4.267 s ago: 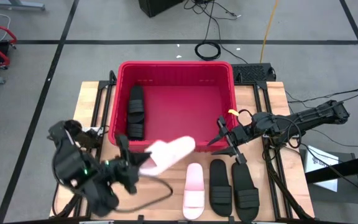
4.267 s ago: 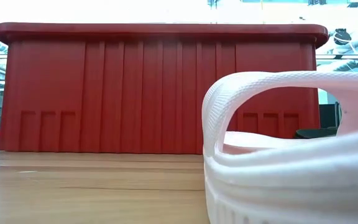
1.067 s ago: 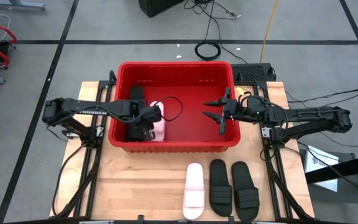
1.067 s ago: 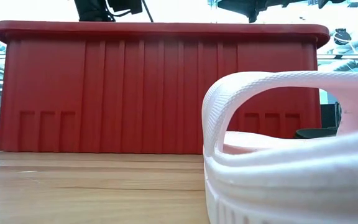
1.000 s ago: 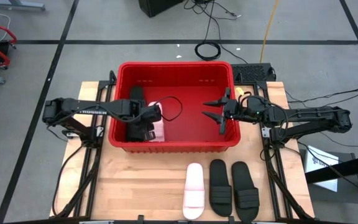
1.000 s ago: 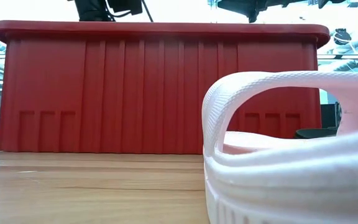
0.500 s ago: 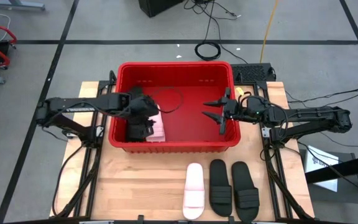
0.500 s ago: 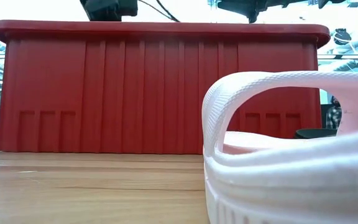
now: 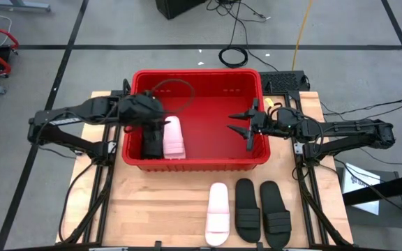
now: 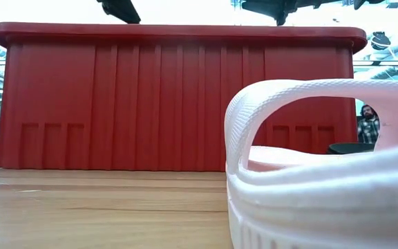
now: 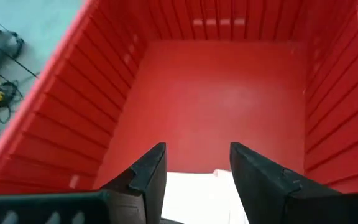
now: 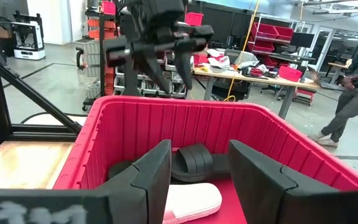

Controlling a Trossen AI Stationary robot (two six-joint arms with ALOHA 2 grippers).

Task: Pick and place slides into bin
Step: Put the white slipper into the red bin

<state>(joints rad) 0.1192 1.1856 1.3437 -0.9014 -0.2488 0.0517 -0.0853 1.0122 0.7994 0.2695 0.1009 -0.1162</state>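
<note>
- High view: three slides (image 9: pixel 248 209) lay on the table in front of the bin (image 9: pixel 196 74), long axes running toward it; the right gripper (image 9: pixel 245 123), spread and empty, was nearer them; the left gripper (image 9: pixel 157 123) hung above a pale slide (image 9: pixel 173 137) in the bin.
- Low view: a pale slide's strap (image 10: pixel 292 97) filled the foreground; the bin stood behind it.
- Left wrist view: fingers (image 11: pixel 149 169) parted, holding nothing.
- Right wrist view: fingers (image 12: pixel 151 165) apart, empty.

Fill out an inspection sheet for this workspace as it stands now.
Surface: wooden table, bare around the items.
Job's things: red bin holds one black slide and one pale pink slide; one pale slide and two black slides lie in front of it.
Clutter: nothing seen.
Grippers: left gripper and right gripper over the bin, jaws open, empty.
Cables: coiled black cable on the floor.
Surroundings: person by the workbenches.
</note>
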